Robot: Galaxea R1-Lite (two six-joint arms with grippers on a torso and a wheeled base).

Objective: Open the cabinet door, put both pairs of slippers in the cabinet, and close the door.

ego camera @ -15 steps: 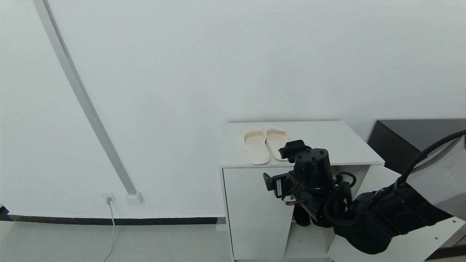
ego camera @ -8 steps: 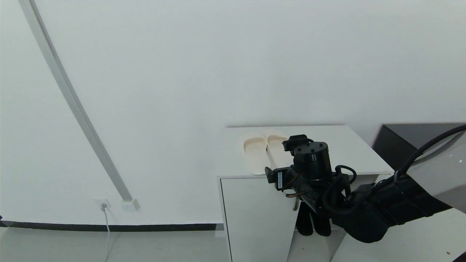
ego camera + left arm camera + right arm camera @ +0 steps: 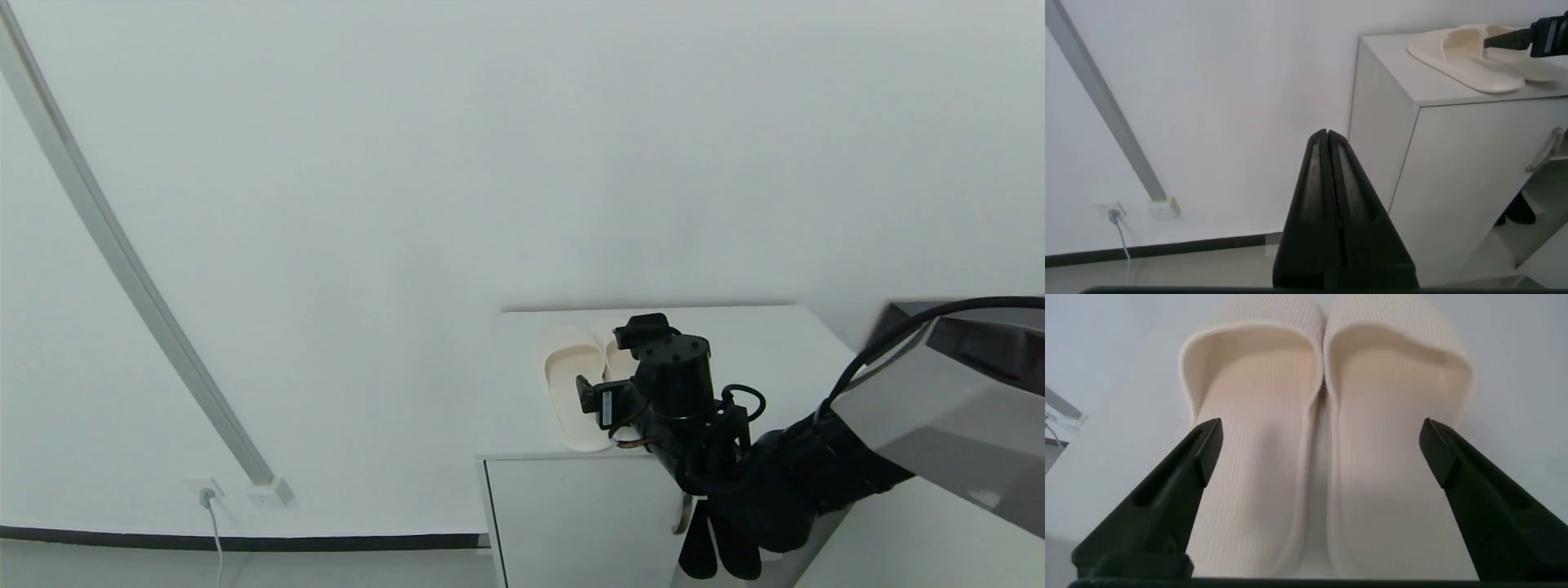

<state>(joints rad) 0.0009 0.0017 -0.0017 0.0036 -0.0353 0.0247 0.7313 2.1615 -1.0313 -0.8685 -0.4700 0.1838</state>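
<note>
A pair of cream slippers (image 3: pixel 575 384) lies side by side on top of the white cabinet (image 3: pixel 571 523). My right gripper (image 3: pixel 642 333) hangs just above the pair's near end, over both slippers. In the right wrist view the right gripper (image 3: pixel 1321 433) is open, its fingers (image 3: pixel 1167 514) spread narrower than the two cream slippers (image 3: pixel 1323 457) together. A pair of black slippers (image 3: pixel 718 547) stands inside the cabinet behind the open right door (image 3: pixel 898 547). My left gripper (image 3: pixel 1327 137) is shut and empty, well left of the cabinet (image 3: pixel 1429 163).
The cabinet's left door is closed, with a metal handle (image 3: pixel 682 514) at its inner edge. A dark cabinet (image 3: pixel 980 327) stands to the right. On the white wall a grey conduit (image 3: pixel 122 245) runs down to a socket (image 3: pixel 208 494).
The head camera has shifted, so the whole scene sits lower. My right gripper has moved from in front of the cabinet's top edge to over the cream slippers.
</note>
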